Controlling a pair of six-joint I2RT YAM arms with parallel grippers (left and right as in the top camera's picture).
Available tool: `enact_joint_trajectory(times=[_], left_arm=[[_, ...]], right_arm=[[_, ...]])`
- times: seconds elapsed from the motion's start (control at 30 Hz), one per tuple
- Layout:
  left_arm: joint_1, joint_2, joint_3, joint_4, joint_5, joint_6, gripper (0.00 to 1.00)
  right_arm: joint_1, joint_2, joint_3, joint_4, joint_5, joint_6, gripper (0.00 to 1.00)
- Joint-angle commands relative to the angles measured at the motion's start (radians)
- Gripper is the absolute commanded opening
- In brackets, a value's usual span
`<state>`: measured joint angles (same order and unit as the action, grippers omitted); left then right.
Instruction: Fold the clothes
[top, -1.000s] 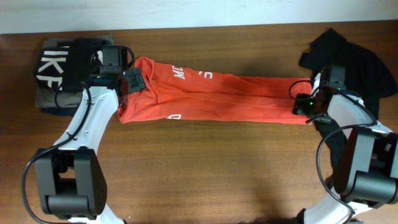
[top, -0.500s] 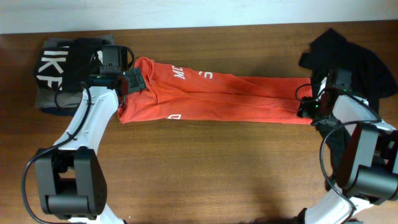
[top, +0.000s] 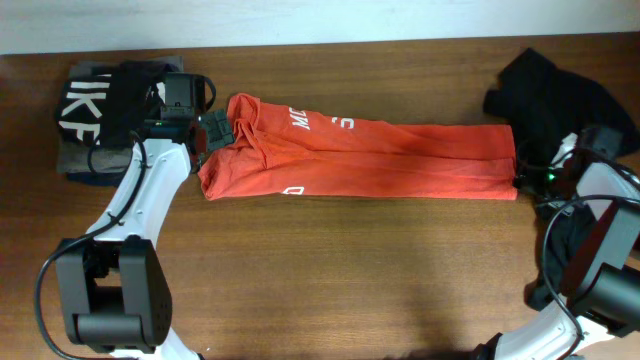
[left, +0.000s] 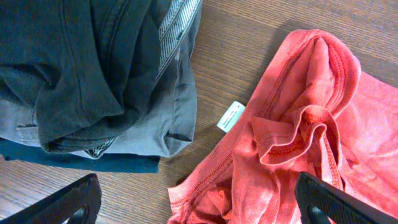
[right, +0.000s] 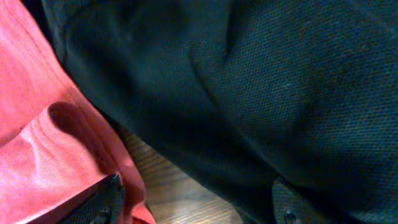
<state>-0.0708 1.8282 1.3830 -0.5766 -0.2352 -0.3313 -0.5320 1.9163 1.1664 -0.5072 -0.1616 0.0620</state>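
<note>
An orange shirt (top: 370, 160) lies stretched flat across the table, folded lengthwise, collar end at the left. My left gripper (top: 212, 133) hovers open over that collar end; in the left wrist view its jaws (left: 196, 202) straddle bunched orange cloth (left: 298, 124) without closing on it. My right gripper (top: 540, 180) is just past the shirt's right hem. In the right wrist view its jaws (right: 196, 202) are open, with the orange hem (right: 37, 143) beside the left finger and a black garment (right: 249, 93) filling the rest.
A stack of folded dark and grey clothes (top: 90, 120) sits at the far left, also in the left wrist view (left: 93, 74). A crumpled black garment (top: 550, 90) lies at the far right. The brown wooden table (top: 350, 270) stretches toward the front.
The shirt has slid to the right and stretched straighter. My right gripper has moved right past the hem and stayed open. The left arm has barely moved.
</note>
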Motion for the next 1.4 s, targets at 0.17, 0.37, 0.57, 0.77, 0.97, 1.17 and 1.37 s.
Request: enact_joint_trajectory(times=[0.17,0.37,0.57,0.77,0.97,1.17,1.37], left_arm=[[0.002,0.007,0.016,-0.001,-0.023,0.037,0.99],[0.002,0.007,0.016,-0.005,-0.023,0.064,0.99],[0.002,0.007,0.016,-0.017,-0.023,0.064,0.99],[0.002,0.007,0.016,-0.035,-0.023,0.064,0.99],[0.002,0.007,0.016,-0.07,-0.022,0.064,0.99],[0.002,0.007,0.016,-0.088,-0.022,0.064,0.99],[0.002,0.007,0.016,-0.099,-0.011,0.065,0.99]], right_arm=[[-0.009,0.031,0.015,-0.009,-0.048,-0.016,0.84],[-0.059,0.031,0.066,-0.007,-0.045,-0.003,0.85],[-0.09,0.031,0.123,0.006,-0.072,-0.003,0.85],[-0.081,0.031,0.248,-0.09,-0.129,-0.003,0.85],[-0.061,0.031,0.427,-0.335,-0.174,-0.003,0.91],[-0.024,0.029,0.512,-0.537,-0.22,-0.026,0.97],[0.06,0.029,0.509,-0.639,-0.234,-0.103,0.97]])
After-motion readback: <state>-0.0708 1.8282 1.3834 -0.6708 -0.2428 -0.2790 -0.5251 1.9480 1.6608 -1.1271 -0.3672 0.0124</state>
